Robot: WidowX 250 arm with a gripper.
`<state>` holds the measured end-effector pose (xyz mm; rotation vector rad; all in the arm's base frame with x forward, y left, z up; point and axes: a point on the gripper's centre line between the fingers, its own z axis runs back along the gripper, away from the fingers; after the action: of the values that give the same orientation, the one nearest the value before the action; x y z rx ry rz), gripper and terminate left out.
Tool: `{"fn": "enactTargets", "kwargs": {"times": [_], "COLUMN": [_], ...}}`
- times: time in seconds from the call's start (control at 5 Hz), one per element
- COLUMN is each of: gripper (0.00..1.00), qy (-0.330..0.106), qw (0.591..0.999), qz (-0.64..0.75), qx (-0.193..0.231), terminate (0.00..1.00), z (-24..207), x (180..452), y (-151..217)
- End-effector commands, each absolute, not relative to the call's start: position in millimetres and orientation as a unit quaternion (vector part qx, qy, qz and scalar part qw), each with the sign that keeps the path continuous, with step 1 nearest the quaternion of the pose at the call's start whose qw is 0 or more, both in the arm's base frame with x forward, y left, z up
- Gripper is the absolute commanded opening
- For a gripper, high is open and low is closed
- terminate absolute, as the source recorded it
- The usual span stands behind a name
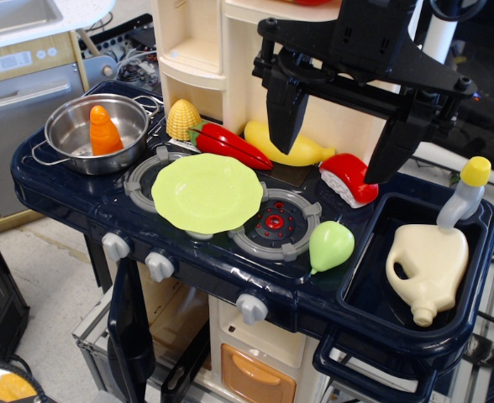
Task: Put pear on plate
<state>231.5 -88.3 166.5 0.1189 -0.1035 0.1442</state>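
A: Pear [330, 245] lies at the table's [79, 197] front edge, tip down, just right of the burner [274, 223]; you see it apart from the plate [207, 192].

B: And the gripper [339, 138]?

A: Raised above the banana [293, 148], jaws apart, holding nothing.

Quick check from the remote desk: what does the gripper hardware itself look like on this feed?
The gripper is all matte black: a wide horizontal bar with bolt heads, carrying two broad, flat fingers that taper toward blunt tips. No markings or coloured pads show. The arm above is cropped by the frame's top edge.
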Motion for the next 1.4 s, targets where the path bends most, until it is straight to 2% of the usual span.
{"fn": "enactTargets", "kwargs": {"times": [0.0,0.2,0.4,0.6,0.8,1.0,1.2], "gripper": [1.0,1.0,1.0,1.0,1.0,1.0,1.0], "qy": [-0.052,-0.088,-0.108,-0.134,-0.144,-0.131,-0.125], "qw": [0.994,0.995,0.993,0.991,0.989,0.991,0.992], "qz": [0.072,0.048,0.037,0.029,0.02,0.012,0.01], "qx": [0.059,0.028,0.003,-0.005,0.003,0.004,-0.012], "terminate": [0.0,0.0,0.0,0.0,0.0,0.0,0.0], "z": [167,143,123,99,81,68,53], "x": [232,256,268,282,292,295,299], "y": [-88,-91,-97,-98,-97,-95,-92]}}
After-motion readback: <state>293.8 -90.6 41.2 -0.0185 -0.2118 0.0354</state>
